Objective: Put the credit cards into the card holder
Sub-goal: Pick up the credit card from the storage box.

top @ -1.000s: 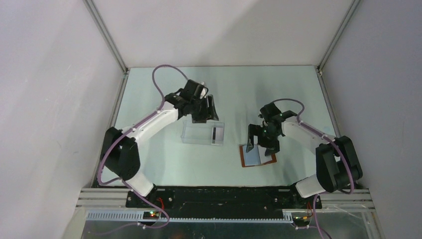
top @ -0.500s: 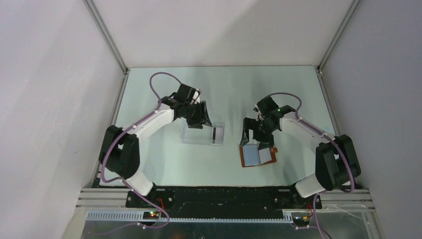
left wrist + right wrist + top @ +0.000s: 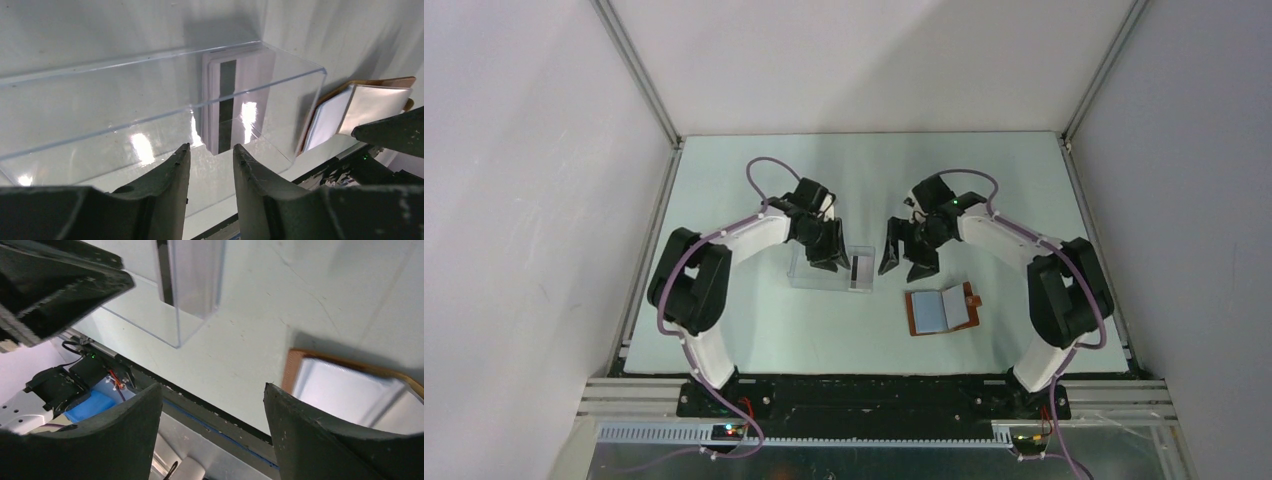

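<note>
**While Both Pincers Hang Unloaded, the Cards Lie in the Clear Box**

Where the table was inspected from above, one clear plastic box lies left of centre and one brown wallet lies open and flat to its right, nearer the arm bases. The two are near each other but apart.

Location of the cards: the credit cards lie flat as a tight stack at the right end of the box, dark stripe facing the left wrist camera. At least two card edges show; the exact count cannot be told. None lies in the wallet, whose pale inner pockets face up.

Obstructions: the clear walls of the box close round the stack on the sides in view. The wallet's pockets are uncovered.

Left gripper: poised over the box, just left of the cards. Its jaws stand a narrow gap apart with nothing between them.

Right gripper: hanging above the bare table between the box's right end and the wallet. Its jaws are spread wide and grip nothing.

Count: two arms, two grippers, one box, one wallet, one stack of cards. One purple cable loops above each arm.
</note>
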